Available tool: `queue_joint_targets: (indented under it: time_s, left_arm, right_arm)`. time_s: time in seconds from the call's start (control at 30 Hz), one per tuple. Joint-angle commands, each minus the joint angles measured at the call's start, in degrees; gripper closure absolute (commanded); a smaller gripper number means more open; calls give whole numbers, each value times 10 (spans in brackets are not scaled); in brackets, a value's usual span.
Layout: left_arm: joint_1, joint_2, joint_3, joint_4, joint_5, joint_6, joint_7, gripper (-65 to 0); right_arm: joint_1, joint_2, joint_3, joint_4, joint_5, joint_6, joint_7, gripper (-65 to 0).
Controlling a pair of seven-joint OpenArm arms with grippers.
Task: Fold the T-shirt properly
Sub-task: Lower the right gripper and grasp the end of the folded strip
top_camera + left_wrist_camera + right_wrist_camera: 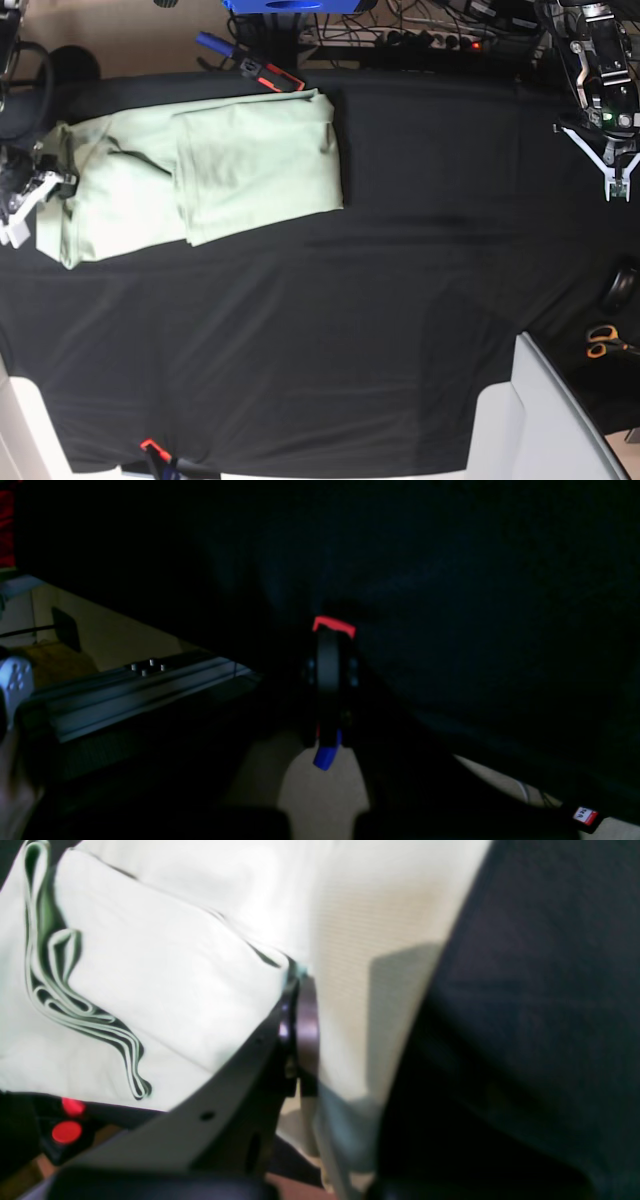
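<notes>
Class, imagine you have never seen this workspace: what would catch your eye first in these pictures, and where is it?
The pale mint-green T-shirt stands out first, lying partly folded at the far left of the black table covering in the base view. At its left edge the right gripper is shut on the cloth, seen close up by the right wrist camera. The left gripper hangs shut and empty at the far right, well away from the shirt.
</notes>
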Motion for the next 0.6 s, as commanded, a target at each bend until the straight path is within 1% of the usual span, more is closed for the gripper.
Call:
queue_joint_targets:
  time_s: [0.0, 0.07, 0.13, 0.27, 0.33, 0.53, 0.57]
  left_arm:
    - [-2, -11, -4, 11, 5, 4, -5, 0]
    - [-2, -11, -4, 11, 5, 4, -5, 0]
    - [-2, -11, -4, 11, 5, 4, -5, 0]
    - [-2, -11, -4, 11, 5, 4, -5, 0]
    - [-2, -11, -4, 11, 5, 4, -5, 0]
    - [-2, -11, -4, 11, 5, 4, -5, 0]
    - [-2, -11, -4, 11, 5, 4, -5, 0]
  right_arm:
    - [4, 13, 4, 26, 10, -12, 15, 0]
    - [-5, 13, 4, 53, 10, -51, 15, 0]
    - [-19, 13, 4, 85, 10, -101, 15, 0]
    - [-51, 12, -4, 164, 9, -169, 11, 0]
    - [-64, 13, -37, 205, 9, -210, 10, 0]
    - [-97, 13, -138, 295, 9, -358, 15, 0]
    - [-101, 13, -149, 309, 9, -374, 15, 0]
